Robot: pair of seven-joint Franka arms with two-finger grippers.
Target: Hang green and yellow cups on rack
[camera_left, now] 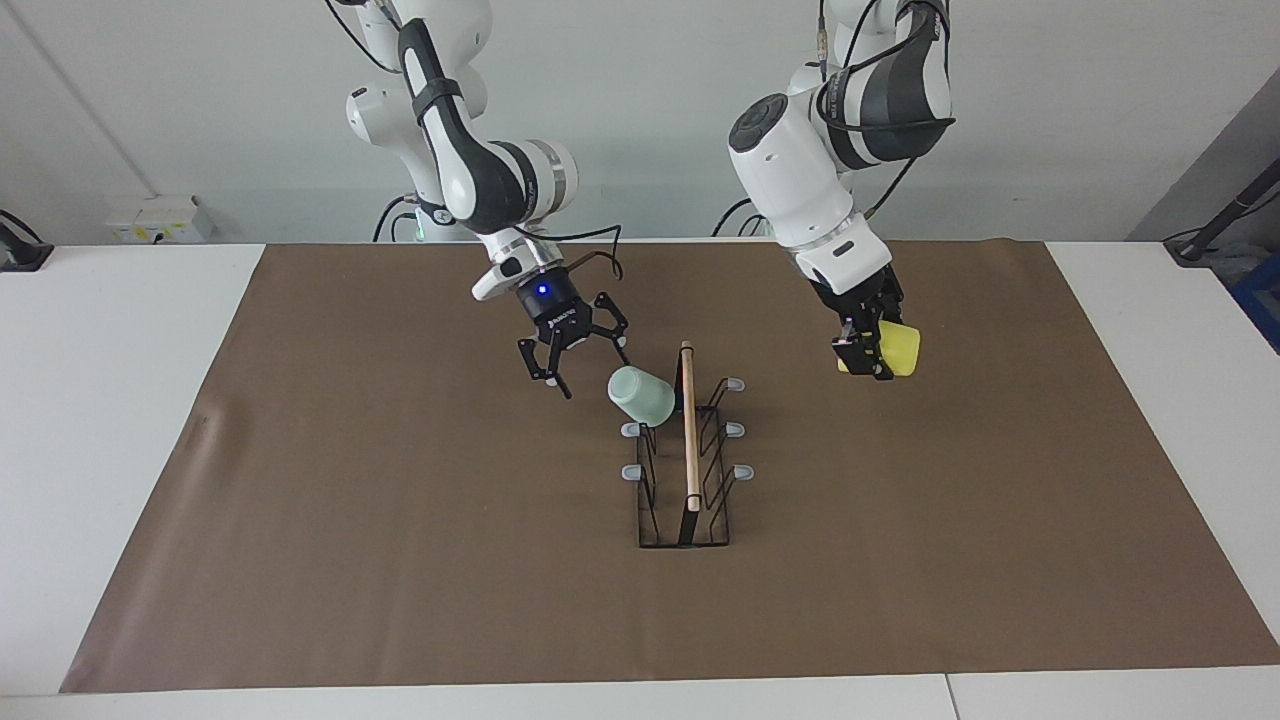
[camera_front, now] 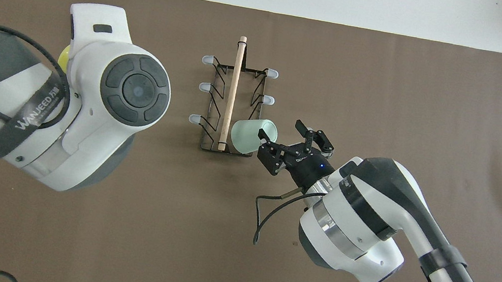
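On the counter (camera_left: 300,500) the rack (camera_left: 687,470) stands mid-mat, the green cup (camera_left: 641,394) tilted on its peg nearest the robots. The right gripper (camera_left: 572,358), fingers spread and empty, hovers at the cup's ten o'clock in the facing view. At the rack's two o'clock there, the left gripper (camera_left: 866,350) has its fingers clamped on the yellow cup (camera_left: 897,349).

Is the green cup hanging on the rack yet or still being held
Hanging. The green cup sits tilted on a peg of the rack at its robot-side end, and the open right gripper beside it is not touching it.
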